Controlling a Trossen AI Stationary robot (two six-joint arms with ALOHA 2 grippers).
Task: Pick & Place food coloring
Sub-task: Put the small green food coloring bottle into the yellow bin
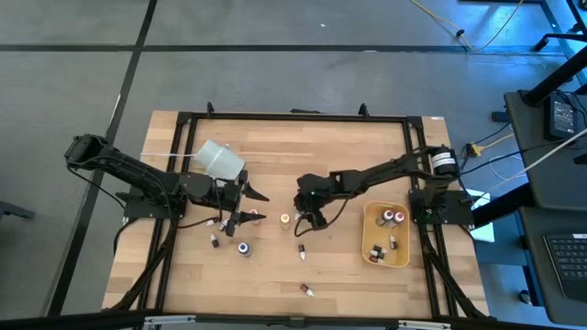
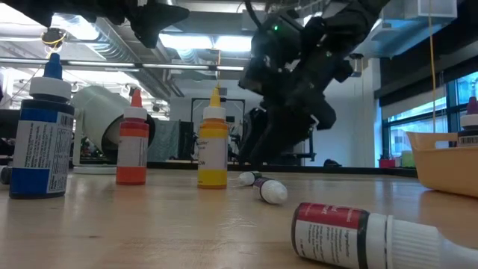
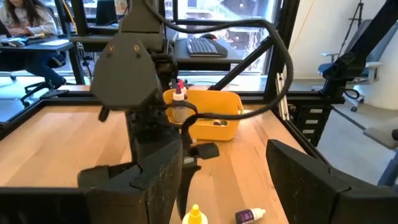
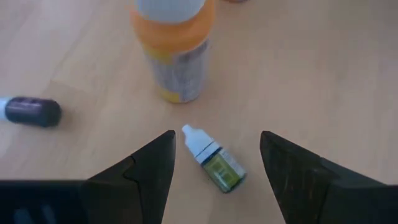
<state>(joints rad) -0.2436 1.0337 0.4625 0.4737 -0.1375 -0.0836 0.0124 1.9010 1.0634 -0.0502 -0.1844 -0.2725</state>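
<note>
The right pincer hangs open over a small green bottle lying flat on the worktop. Close beside it stands a yellow bottle; a skewed descent could topple it. The left pincer waits open nearby.
</note>
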